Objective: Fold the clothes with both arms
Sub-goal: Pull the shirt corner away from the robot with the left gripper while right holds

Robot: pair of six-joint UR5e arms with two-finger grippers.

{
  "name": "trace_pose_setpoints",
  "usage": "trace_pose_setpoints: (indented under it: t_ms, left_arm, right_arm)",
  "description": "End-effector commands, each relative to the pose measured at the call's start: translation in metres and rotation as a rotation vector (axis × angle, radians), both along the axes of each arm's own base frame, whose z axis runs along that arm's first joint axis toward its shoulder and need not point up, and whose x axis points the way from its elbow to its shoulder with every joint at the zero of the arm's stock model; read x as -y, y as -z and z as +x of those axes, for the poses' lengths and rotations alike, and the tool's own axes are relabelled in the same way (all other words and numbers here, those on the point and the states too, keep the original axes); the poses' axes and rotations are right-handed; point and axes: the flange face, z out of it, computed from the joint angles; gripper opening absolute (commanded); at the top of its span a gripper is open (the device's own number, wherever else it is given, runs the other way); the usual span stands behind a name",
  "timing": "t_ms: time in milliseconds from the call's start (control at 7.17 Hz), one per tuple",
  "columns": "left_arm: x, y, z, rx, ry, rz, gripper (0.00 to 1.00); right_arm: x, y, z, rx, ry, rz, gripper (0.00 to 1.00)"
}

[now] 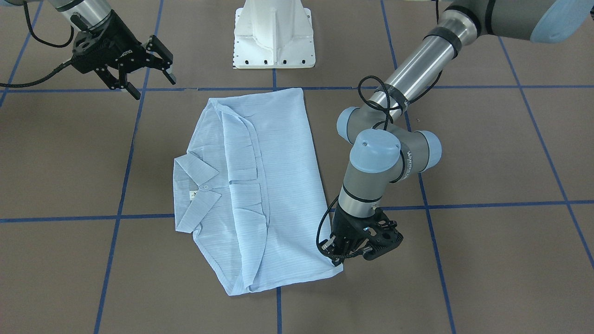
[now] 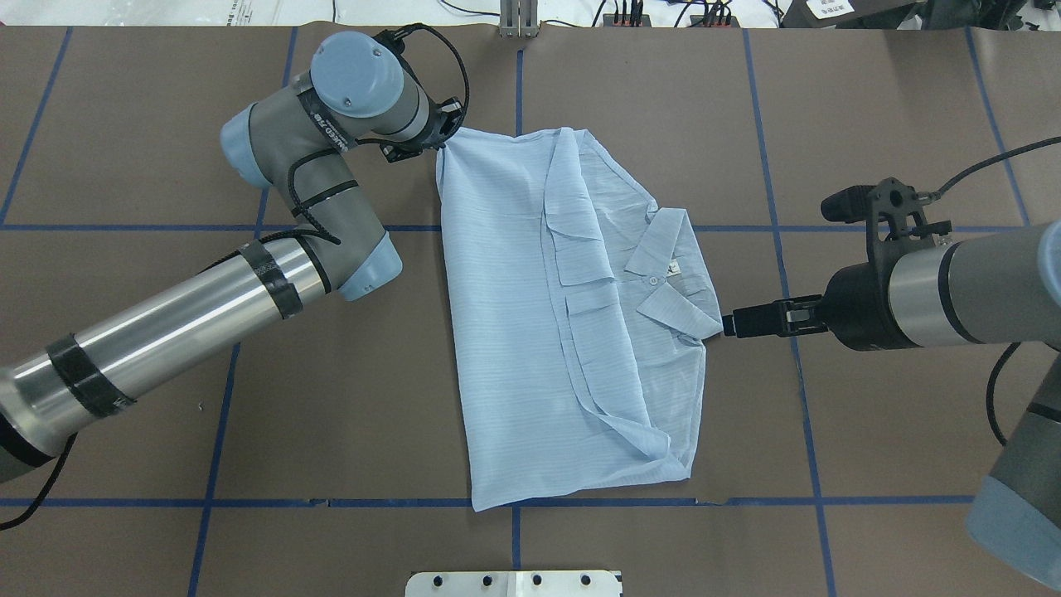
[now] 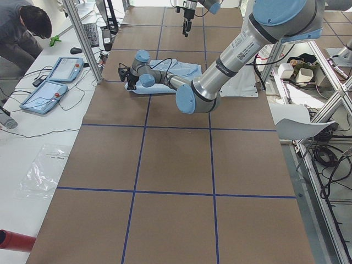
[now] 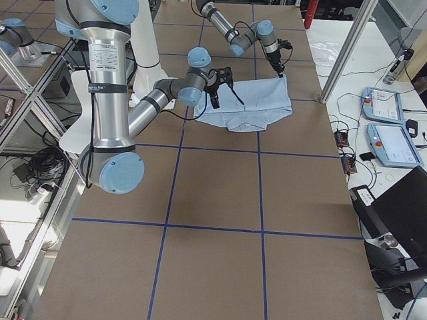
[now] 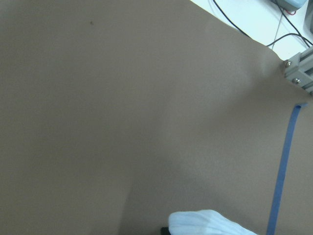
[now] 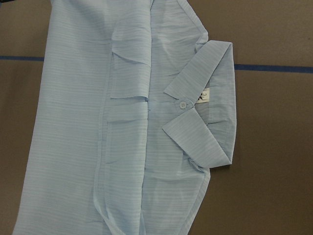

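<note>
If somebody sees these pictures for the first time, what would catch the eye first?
The pale-blue shirt lies half folded in the middle of the brown table, with its collar towards the robot's right. The left claw pinches a hem corner on the side away from the robot's base. The right claw hangs open above the table, apart from the cloth.

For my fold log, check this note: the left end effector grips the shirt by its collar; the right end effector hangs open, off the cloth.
Wrong spot: the left end effector grips the shirt by a hem corner, opposite its collar, as the overhead exterior view shows. The right end effector does hang open, off the cloth.
</note>
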Motion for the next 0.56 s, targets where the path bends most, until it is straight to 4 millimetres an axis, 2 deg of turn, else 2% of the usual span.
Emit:
trace_pose_setpoints:
  t_ms: [0,139,279,418]
  left_arm:
    - [0.003,-0.001,-0.001,0.019,-0.015,0.061,0.99]
    - [0.006,0.001,-0.006,0.021,-0.016,0.074,1.00]
    - [0.014,0.012,-0.028,0.004,-0.025,0.075,1.00]
    - [0.010,0.013,-0.046,0.000,-0.106,0.055,1.00]
  right_arm:
    - [0.008,0.003,-0.010,0.003,0.004,0.008,1.00]
    - [0.018,0.013,-0.024,0.015,0.006,0.017,1.00]
    - [0.024,0.014,-0.033,0.011,0.009,0.019,1.00]
    - [0.031,0.024,-0.045,0.021,0.013,0.028,1.00]
